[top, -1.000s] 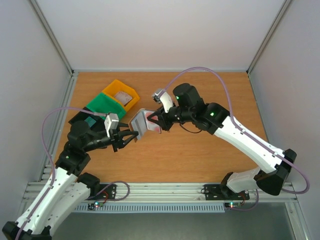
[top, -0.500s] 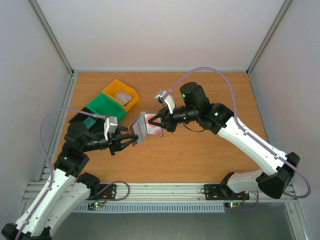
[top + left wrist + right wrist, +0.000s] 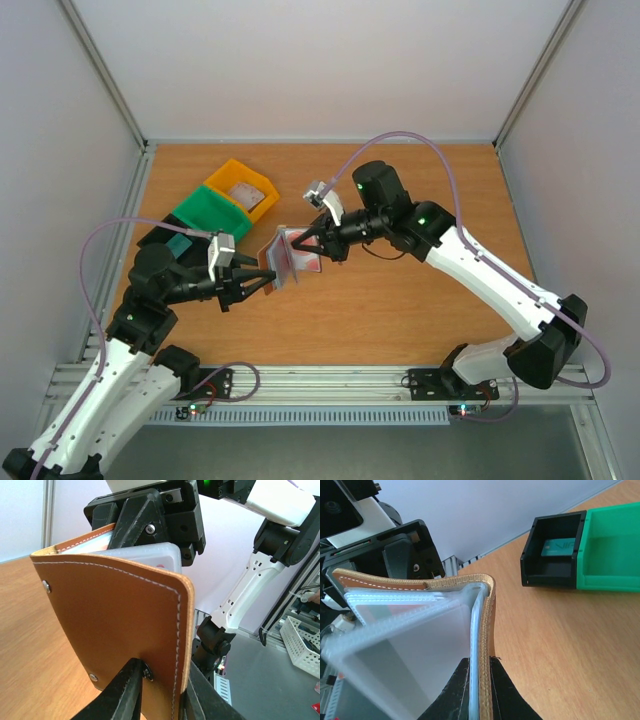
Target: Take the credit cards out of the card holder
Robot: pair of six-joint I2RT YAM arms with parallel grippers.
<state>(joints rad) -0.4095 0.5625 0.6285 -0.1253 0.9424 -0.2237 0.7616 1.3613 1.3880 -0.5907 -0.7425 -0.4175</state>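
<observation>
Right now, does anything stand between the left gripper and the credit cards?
Yes. The brown flap of the card holder stands between the left gripper, whose fingers straddle its edge, and the credit cards, tucked in pale sleeves behind it.

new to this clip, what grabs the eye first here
The brown card holder hangs open in mid-air between the two arms, the right gripper clamped on one flap and the left gripper straddling the other. Behind it, a green bin and a yellow bin stand side by side at the table's far left.
</observation>
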